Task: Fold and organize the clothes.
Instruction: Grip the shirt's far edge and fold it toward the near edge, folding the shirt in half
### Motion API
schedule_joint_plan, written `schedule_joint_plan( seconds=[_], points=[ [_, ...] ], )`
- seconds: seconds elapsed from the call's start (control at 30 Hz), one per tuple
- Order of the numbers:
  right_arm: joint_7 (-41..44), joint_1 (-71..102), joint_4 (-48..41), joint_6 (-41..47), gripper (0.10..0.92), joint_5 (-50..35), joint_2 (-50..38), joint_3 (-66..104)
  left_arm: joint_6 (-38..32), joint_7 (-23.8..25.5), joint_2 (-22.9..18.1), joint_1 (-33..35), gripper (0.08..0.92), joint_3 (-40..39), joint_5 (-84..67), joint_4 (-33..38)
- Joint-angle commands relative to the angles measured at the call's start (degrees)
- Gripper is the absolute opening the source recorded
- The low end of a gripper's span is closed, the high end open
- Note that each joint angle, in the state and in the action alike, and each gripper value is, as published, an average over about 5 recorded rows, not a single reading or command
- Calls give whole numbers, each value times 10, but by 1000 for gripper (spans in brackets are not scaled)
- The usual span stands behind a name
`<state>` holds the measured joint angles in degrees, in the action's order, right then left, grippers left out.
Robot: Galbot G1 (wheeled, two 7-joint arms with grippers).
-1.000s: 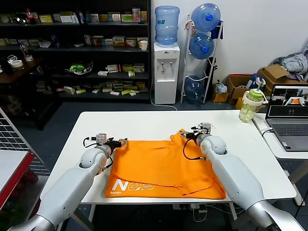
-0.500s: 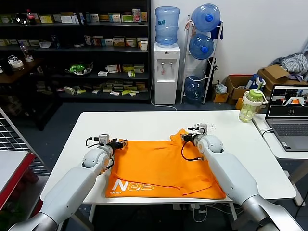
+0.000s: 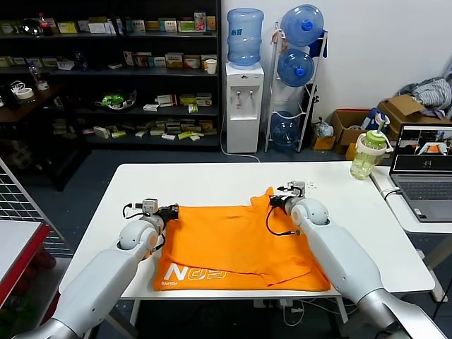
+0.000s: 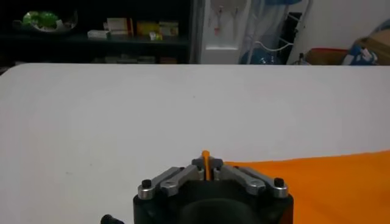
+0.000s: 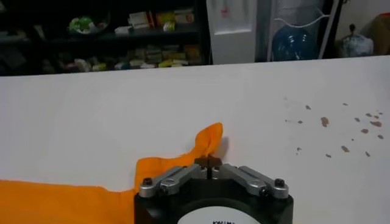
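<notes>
Your orange T-shirt [image 3: 240, 244] lies spread flat on the white table [image 3: 212, 185], white lettering showing at its near left corner. Your left hand [image 4: 207, 173] is clenched on the shirt's far left edge, and your right hand [image 5: 209, 165] pinches the far right corner, which stands up in a peak.

The white table [image 3: 212, 180] carries 1 orange T-shirt [image 3: 240, 244] spread flat near its front edge.

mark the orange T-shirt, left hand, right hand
orange T-shirt [image 3: 233, 240], head view, middle of the flat fabric.
left hand [image 4: 207, 171], left wrist view, between fingertips pinching an orange edge.
right hand [image 5: 209, 164], right wrist view, between closed fingertips at the shirt's edge.
</notes>
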<state>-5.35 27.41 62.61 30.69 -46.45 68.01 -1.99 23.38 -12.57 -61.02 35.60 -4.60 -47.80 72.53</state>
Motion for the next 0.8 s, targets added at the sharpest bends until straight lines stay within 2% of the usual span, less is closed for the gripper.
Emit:
schedule_joint_plan(
  seconds=[0.03,0.47,0.63,0.8],
  points=[
    [-29,59,155,-7,124,-38,-57,22,-2,-22,25,50,103,20,-8,115],
    [-108,310,451,48,124,-138,-205,153,1,-71,116,210,93,83,-19,353],
    [-118,406,517,51,124,-144,-224,216,0,-81,141,274,93,98,-9,399],
    [-119,474,553,53,124,-144,-228,257,-8,-83,150,316,93,103,15,413]
  ],
)
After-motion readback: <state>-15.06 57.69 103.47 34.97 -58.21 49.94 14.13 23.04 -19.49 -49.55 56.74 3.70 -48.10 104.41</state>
